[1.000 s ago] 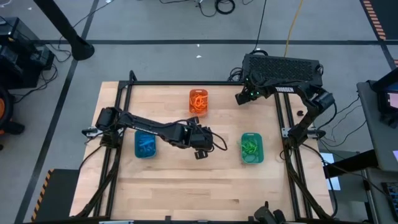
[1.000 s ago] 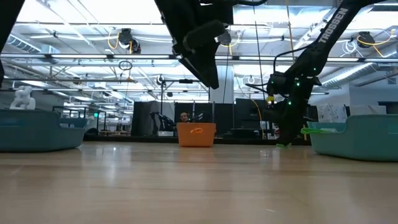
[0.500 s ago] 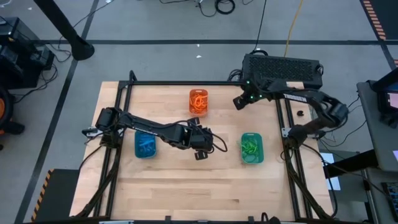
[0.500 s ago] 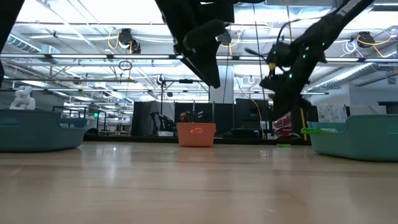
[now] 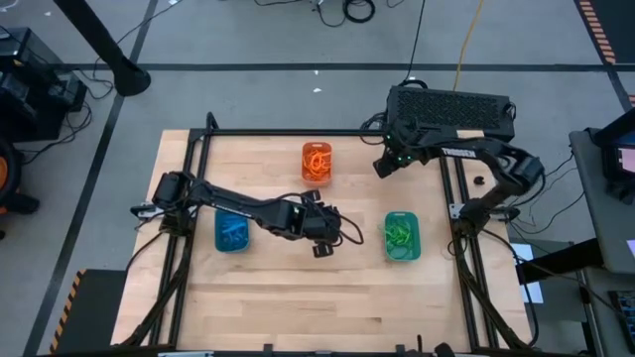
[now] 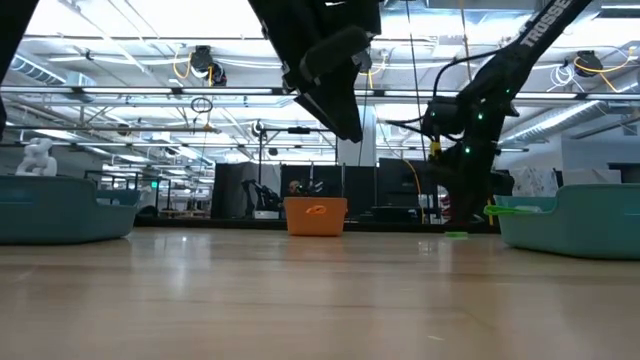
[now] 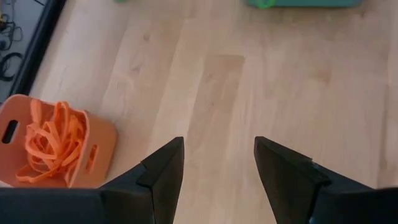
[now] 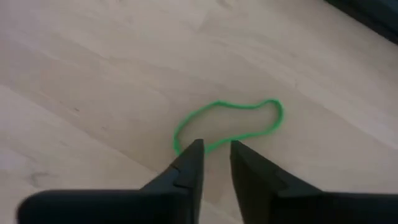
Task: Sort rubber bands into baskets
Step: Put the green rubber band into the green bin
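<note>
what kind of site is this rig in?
Likely a robotics lab or industrial workshop. The low view shows an open hall with exposed ceiling trusses and strip lights; the high view shows a wooden bench on a grey floor with loose cables.

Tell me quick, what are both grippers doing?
Left gripper: open, empty.
Right gripper: slightly open over a green band, holding nothing.

Grey floor (image 5: 248, 40) is lying around the wooden table (image 5: 268, 288) — ceiling lights (image 6: 120, 50) are glowing over dark cabinets (image 6: 235, 190) beyond.
</note>
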Available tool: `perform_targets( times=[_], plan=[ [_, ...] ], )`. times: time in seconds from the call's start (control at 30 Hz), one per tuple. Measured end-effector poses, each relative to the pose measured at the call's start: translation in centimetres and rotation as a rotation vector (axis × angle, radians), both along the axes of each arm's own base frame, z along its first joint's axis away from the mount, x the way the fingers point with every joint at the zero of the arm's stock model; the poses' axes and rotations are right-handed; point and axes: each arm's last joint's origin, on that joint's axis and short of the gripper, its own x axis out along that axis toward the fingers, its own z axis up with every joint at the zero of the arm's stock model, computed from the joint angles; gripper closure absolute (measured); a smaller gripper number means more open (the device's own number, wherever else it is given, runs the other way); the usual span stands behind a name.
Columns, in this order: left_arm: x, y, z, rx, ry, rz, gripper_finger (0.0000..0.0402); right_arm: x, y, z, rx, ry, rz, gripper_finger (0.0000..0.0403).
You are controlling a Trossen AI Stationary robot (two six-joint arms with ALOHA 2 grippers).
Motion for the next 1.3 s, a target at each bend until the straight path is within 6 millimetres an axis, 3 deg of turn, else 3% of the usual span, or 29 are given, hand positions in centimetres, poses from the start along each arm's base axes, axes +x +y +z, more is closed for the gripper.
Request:
perform_targets(
  times=[0.4,0.63,0.8,1.03,1.3],
  plan=[
    [0.0,-0.3,0.0,0.0,0.003,-0.012,0.0198,0.3,0.1,-1.0,0.031,0.031,0.033,0.0196],
    [0.0,-0.3,0.0,-0.002,0.001,-0.012,0.0198,0.7,-0.1,-1.9,0.068,0.004,0.049,0.0165],
    [0.0,-0.3,0.0,-0.013,0.001,-0.013,0.0198,1.2,-0.2,-3.2,0.108,0.02,0.057,0.0213],
    [-0.1,-0.5,0.0,-0.013,0.001,-0.018,0.0198,1.0,0.0,-2.7,0.098,0.018,0.11,0.0378],
    [-0.7,-2.0,0.1,0.077,0.029,-0.04,0.0198,0.2,1.5,1.4,0.035,-0.039,0.172,0.04]
  ],
)
